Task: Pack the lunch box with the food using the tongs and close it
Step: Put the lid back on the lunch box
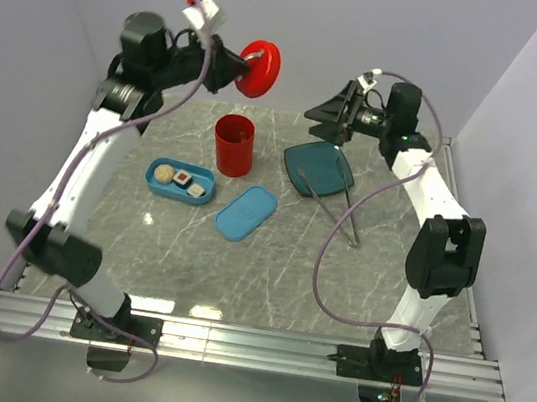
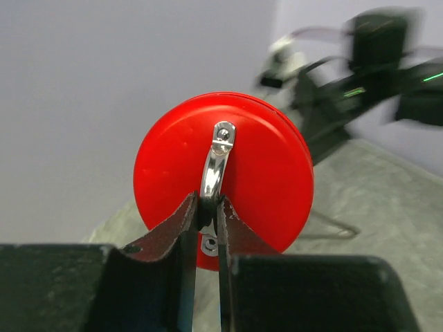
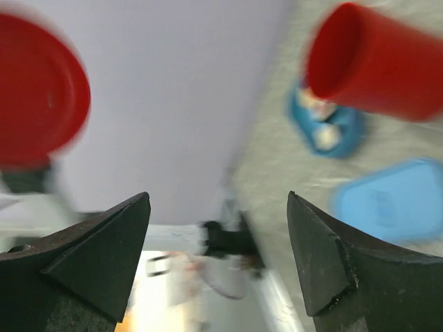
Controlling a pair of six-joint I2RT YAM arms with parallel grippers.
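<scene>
From above, the left hand [image 1: 238,63] is raised at the back of the worktop [image 1: 237,277], clamped on the handle of a round red lid [image 1: 260,68] held on edge in the air. Below it stands an open red canister [image 1: 233,145]. Just left of the canister lies the lunch box [image 1: 205,192], open, with three pieces of food [image 1: 163,175] inside. Its blue lid [image 1: 246,213] lies flat on the worktop just to its right. The tongs [image 1: 328,210] lie loose, partly across a dark teal plate [image 1: 320,163]. The right hand [image 1: 332,128] hangs above that plate, spread and holding nothing.

The left wrist view shows the left hand [image 2: 208,204] narrowed onto the silver handle [image 2: 217,162] of the red lid [image 2: 263,173].

The right wrist view is blurred. The right hand [image 3: 218,200] stands wide with nothing between its fingers. Beyond it are the red canister [image 3: 374,62], the lunch box [image 3: 332,128] and the blue lid [image 3: 391,207].
</scene>
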